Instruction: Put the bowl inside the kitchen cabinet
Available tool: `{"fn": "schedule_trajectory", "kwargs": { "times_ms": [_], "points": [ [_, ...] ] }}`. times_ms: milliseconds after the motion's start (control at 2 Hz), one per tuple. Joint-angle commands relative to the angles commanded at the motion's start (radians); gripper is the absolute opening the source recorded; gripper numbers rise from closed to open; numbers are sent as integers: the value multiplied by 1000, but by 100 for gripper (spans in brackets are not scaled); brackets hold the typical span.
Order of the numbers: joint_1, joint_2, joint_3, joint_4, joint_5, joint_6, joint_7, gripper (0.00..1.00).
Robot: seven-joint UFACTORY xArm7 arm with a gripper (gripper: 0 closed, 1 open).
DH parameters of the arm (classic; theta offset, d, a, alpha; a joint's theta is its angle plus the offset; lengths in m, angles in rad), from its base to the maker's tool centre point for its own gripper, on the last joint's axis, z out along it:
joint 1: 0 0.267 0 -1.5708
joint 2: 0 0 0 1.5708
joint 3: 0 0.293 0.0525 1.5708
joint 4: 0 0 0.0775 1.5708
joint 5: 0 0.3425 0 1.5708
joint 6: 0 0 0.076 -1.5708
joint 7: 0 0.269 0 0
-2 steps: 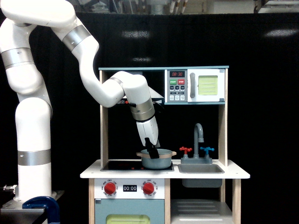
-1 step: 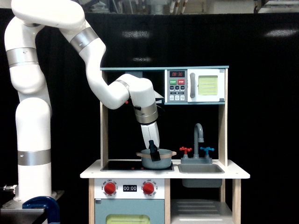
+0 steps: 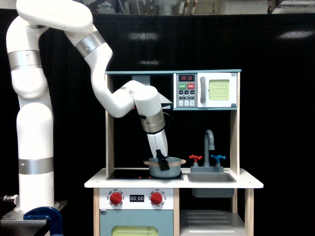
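Gripper (image 3: 162, 164) first: our dark fingers now sit at the near rim of the bowl (image 3: 165, 167), reaching down over its edge. A second ago they hung a little further toward the exterior view's left; since then we have swung the wrist slightly to the right and lowered it a touch, and in the last half second the motion has nearly died out. We cannot tell from this view whether the fingers are pinching the rim or only straddling it, since the dark pads overlap the grey-blue wall and no gap can be read.

We find the bowl standing upright on the stovetop (image 3: 129, 173) of the toy kitchen's bench (image 3: 172, 184), just beside the sink (image 3: 211, 177) and to the left of the faucet (image 3: 209, 140). It has not shifted across the three moments, so we judge the lift has not begun.

For the task, we read this settling as the end of the approach and the start of the grasp. Our goal, the kitchen cabinet (image 3: 211, 219), lies lower down, under the sink at the exterior view's right, and only its pale shelf top shows at the frame's bottom edge. We will need to raise the bowl clear of the bench edge before carrying it down there.
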Motion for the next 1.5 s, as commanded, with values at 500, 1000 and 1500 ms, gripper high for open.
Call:
{"fn": "schedule_trajectory", "kwargs": {
  "times_ms": [500, 1000, 1500],
  "points": [
    [-13, 45, -20, 31, -36, 69, -88, 100],
    [-24, 67, -23, 55, -108, 104, -70, 100],
    [-26, 63, -22, 48, -104, 103, -76, 100]
  ]
}}
